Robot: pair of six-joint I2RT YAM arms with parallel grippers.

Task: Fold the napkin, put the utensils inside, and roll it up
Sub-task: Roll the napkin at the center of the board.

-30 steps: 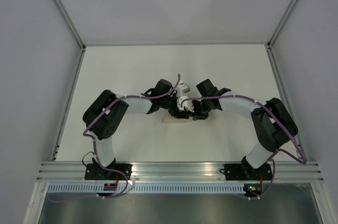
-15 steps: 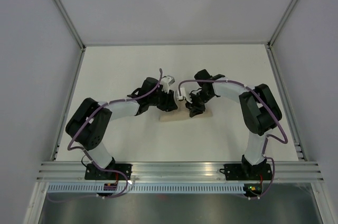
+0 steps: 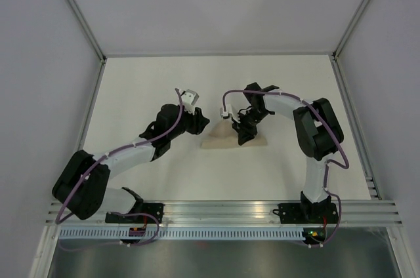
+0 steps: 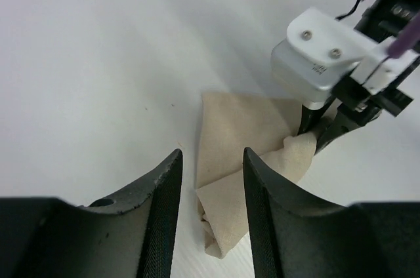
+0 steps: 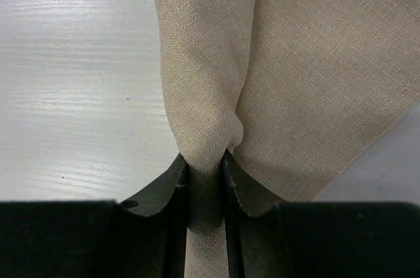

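R gripper (image 5: 205, 168): jaws clamped on a bunched fold of the napkin (image 5: 315, 75), at lower centre of the wrist view. The grip likely pins the roll so it cannot unwind. L gripper (image 4: 211, 155): jaws apart, gripping nothing, above the napkin's left end, prob. clear for a regrip. Napkin lies as a compact folded wedge at centre of the overhead view on the table (image 3: 164, 88). No fork visible; poss. wrapped inside, cannot confirm.

Plain beige napkin (image 5: 315, 75), white table (image 3: 164, 81), black left end effector (image 4: 211, 155) and right end effector (image 5: 203, 160), purple cables (image 4: 405, 37).
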